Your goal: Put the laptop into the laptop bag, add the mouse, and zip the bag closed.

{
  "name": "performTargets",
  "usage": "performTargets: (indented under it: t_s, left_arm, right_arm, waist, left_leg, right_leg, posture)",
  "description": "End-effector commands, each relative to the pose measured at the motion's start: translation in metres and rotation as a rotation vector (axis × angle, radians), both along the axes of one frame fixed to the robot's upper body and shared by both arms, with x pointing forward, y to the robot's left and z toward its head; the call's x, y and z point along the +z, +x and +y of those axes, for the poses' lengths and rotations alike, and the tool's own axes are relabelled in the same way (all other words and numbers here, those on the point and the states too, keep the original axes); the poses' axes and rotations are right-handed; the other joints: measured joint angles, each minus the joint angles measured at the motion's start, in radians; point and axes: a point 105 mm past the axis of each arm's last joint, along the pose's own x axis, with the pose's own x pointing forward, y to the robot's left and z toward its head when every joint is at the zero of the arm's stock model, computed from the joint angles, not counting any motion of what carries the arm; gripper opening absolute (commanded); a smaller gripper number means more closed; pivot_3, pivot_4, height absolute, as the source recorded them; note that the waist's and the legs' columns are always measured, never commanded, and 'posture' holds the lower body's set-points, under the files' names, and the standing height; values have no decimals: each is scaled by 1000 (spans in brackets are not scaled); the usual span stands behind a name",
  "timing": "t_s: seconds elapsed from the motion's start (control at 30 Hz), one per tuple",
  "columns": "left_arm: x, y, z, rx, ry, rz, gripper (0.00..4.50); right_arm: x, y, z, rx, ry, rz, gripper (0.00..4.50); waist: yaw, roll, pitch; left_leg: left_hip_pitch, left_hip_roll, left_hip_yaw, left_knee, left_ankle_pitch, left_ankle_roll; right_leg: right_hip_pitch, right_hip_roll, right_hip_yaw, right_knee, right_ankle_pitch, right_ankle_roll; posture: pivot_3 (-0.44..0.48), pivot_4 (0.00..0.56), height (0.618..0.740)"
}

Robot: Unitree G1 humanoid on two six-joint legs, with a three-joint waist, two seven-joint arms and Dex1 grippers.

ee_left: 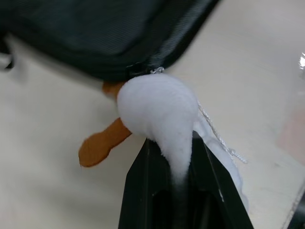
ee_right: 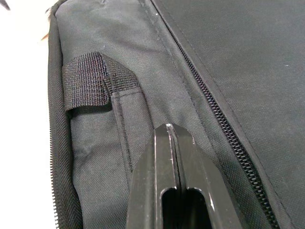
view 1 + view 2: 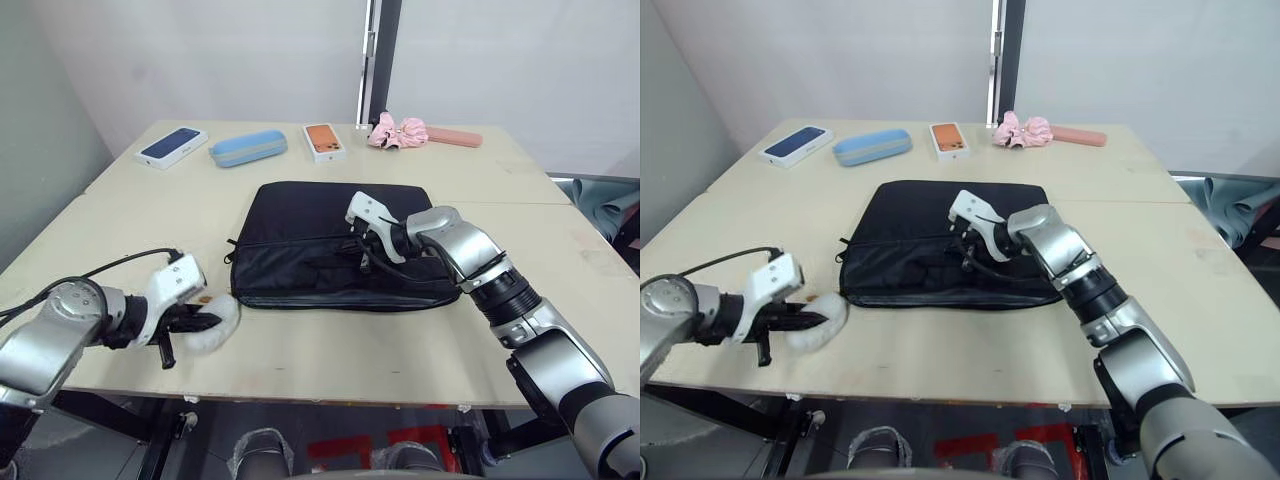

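The laptop bag lies flat mid-frame on the bench. The right gripper, jaws pressed together and empty, rests on its front pocket, probably steadying it. At lower left, the left gripper pinches a fluffy white charm at the bag's corner, likely the zipper pull.

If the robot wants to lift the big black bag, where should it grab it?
Probably the short black strap handle on the flat black fabric laptop bag, near the edge closest to the robot. The strap stands up off the cloth a little, so a finger could slide under it, coming down from above on the robot's side. The rest lies flat, with little to pinch.
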Motion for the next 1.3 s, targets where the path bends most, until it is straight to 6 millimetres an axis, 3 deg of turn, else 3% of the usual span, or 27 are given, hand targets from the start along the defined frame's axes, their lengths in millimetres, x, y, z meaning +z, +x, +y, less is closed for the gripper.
performTargets:
  t_s: [0.03, 0.27, 0.4, 0.53, 0.67, 1.17, 1.23, 1.3]
  left_arm:
    - [16, -2, -21, -151, 9, -116, 27]
    - [30, -18, -55, -350, -55, -199, 27]
    - [14, -26, -77, -528, -4, -219, 27]
    - [-1, -12, -87, -625, 91, -279, 27]
    - [8, 12, -95, -607, 79, -363, 27]
    - [34, 61, 5, -286, 255, -425, 27]
    - [35, 62, 7, -273, 240, -428, 27]
    - [33, 55, -5, -308, 178, -409, 27]
  right_arm:
    - [-22, 5, -18, -86, -85, 63, 0]
    - [-23, 5, -16, -78, -83, 70, 0]
    - [-22, 6, -14, -74, -88, 69, 0]
    - [-20, 7, -12, -74, -91, 65, 0]
    - [-19, 5, -11, -67, -91, 67, 0]
    - [-14, 5, -10, -60, -97, 53, 0]
    - [-13, 6, -9, -57, -97, 49, 0]
    - [-11, 8, -8, -61, -87, 45, 0]
  waist:
    - [0, 0, 0]
    - [-2, 0, 0]
    - [-4, 1, 0]
    - [-4, 1, -1]
    - [-6, 2, -1]
    - [0, 2, -1]
    - [0, 2, -1]
    - [0, 2, -1]
  left_leg:
    - [0, 0, 0, 0, 0, 0]
    - [0, 0, 0, 0, 0, 0]
    - [0, 0, 1, 0, 0, 0]
    - [1, 0, 2, 0, 0, 0]
    - [1, 0, 2, 0, 0, 0]
    - [0, 2, 3, 1, 0, -1]
    - [-1, 2, 3, 1, 0, -1]
    - [-1, 2, 3, 1, 0, -1]
  right_leg:
    - [0, 0, 0, 0, 0, 0]
    - [0, 0, 0, 0, 0, 0]
    - [-1, 1, 1, 0, 0, 0]
    - [-1, 1, 2, 1, 0, 0]
    - [-2, 2, 2, 3, 0, 0]
    - [-4, 4, 3, 4, 0, 0]
    - [-5, 4, 3, 3, 0, 0]
    - [-5, 4, 3, 4, 0, 0]
  posture:
    - [0, 150, 740]
    - [0, 150, 740]
    - [0, 150, 740]
    - [0, 150, 740]
    - [0, 150, 740]
    - [0, 150, 740]
    - [0, 150, 740]
    - [0, 150, 740]
